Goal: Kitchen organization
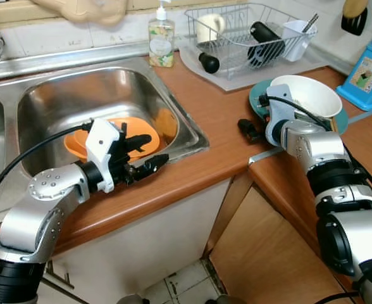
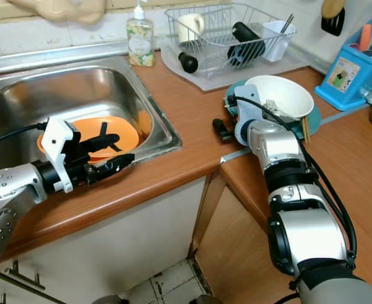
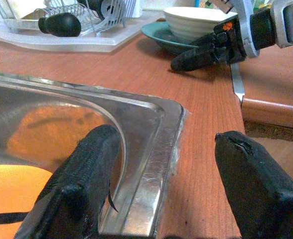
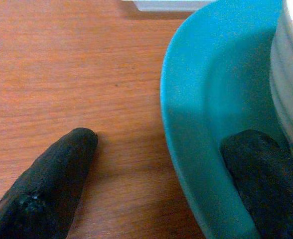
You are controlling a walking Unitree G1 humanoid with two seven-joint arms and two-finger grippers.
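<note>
1. Counted: two overlapping orange dishes [image 1: 110, 140] lying in the basin of the steel sink [image 1: 53, 95]; one teal plate [image 2: 312, 120] on the counter with one white bowl [image 1: 306, 95] standing on it; one soap bottle [image 1: 161, 39] behind the sink; one wire dish rack [image 1: 252, 35] on a pale tray, holding a cream mug [image 1: 210, 26], a white cup [image 1: 297, 38] with cutlery in it, and a black utensil; one blue box [image 1: 366, 76] at the far right.
2. The left gripper [image 1: 145, 152] hangs over the sink's front right corner, above the orange dishes. Its fingers [image 3: 81, 184] stand wide apart with nothing between them; in the left wrist view they straddle the sink's rim.
3. The right gripper [image 4: 156, 179] is at the near left edge of the teal plate, its two fingers spread. In the right wrist view one finger [image 4: 52, 179] lies on the bare wood and the other sits inside the plate's rim, next to the bowl's wall; the rim runs between them, unclamped.
4. The surface is a reddish-brown wooden counter [image 1: 217, 126] that turns a corner under the right arm, with a metal strip at the joint. Pale tiles back the sink; a tiled floor shows below the cabinet fronts.
5. Open counter lies between the sink's right rim and the teal plate, and in front of the rack tray. The teal plate sits close to the corner joint.
</note>
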